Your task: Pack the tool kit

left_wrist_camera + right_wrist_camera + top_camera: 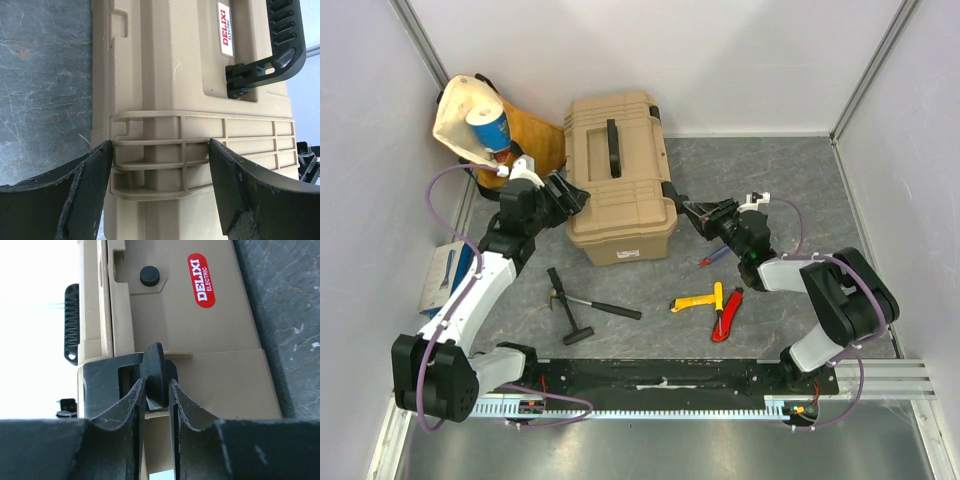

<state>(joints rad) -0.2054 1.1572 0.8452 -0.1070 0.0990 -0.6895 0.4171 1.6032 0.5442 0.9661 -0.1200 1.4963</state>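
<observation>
Closest in, the left arm [470,290] and right arm [840,300] rise from the near edge of the grey worktop [790,180]. A tan toolbox [620,180] stands toward the back with its lid down and its black handle [614,148] standing up on top. A yellow-cream cloth bag [535,145] slumps just beside the toolbox's far left corner. At the toolbox's left end the left gripper [160,145] is spread wide, one finger [95,170] on each side of a ribbed block; whether they press it I cannot tell. At the toolbox's right end the right gripper [156,385] pinches the black latch [155,365]. All the loose tools lie outside the toolbox. A black hammer [585,305] lies in front of it. A yellow-handled tool [698,300] and a red knife [728,318] lie just beside each other, in front of the toolbox and to its right. A red-blue screwdriver [712,256] lies off the toolbox's front right corner, partly under the right arm.
</observation>
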